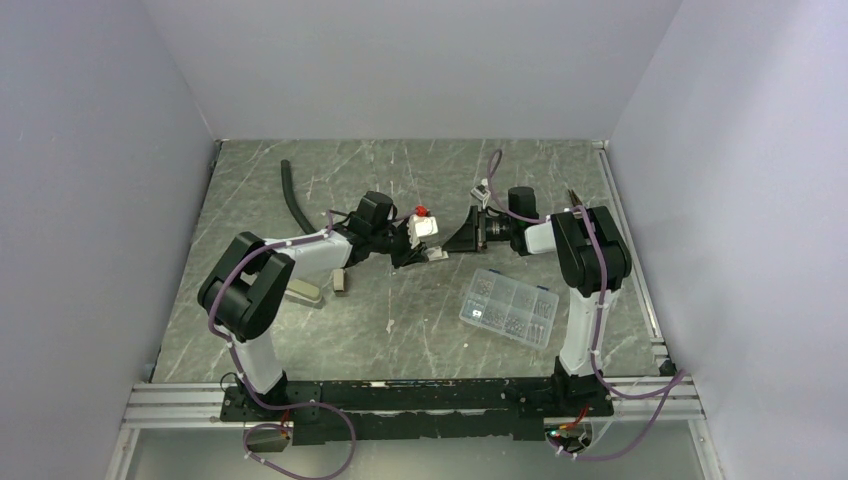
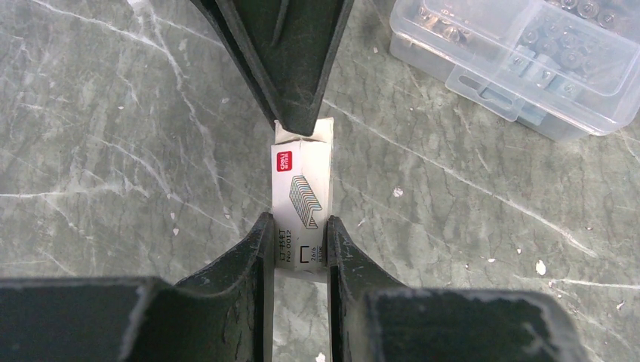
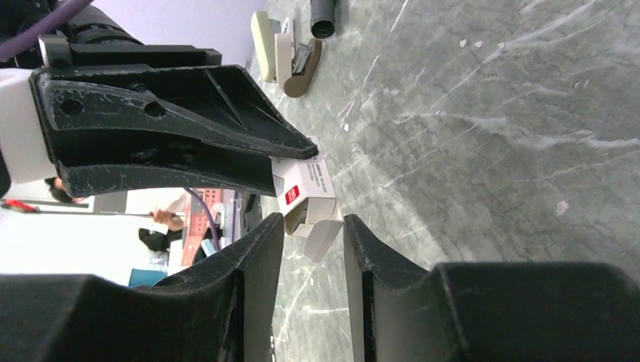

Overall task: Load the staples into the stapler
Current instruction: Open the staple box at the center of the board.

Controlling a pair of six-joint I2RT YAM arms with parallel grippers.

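The grey marbled table (image 1: 400,340) fills the middle of the top view and is walled in by pale panels. The left arm (image 1: 250,290) and the right arm (image 1: 590,260) are bent inward, so their tips meet just above the centre of that frame. A clear compartment box (image 1: 510,308) of metal bits is seen right of centre, below the right arm's wrist. A black hose (image 1: 293,195) is curved across the upper left.

The stapler (image 1: 305,291) is found left of centre on the table, just beside the left arm and well apart from both pincers. In the right wrist view it is shown at the top (image 3: 283,45), lying opened.

The left gripper (image 2: 299,226) is closed on a small white staple box (image 2: 302,181), whose sides are pressed by both fingers. The right gripper (image 3: 313,220) is held a little open at the box's far end. The box's open flap (image 3: 324,237) is seen between its jaws, and no clamping of the flap is seen.
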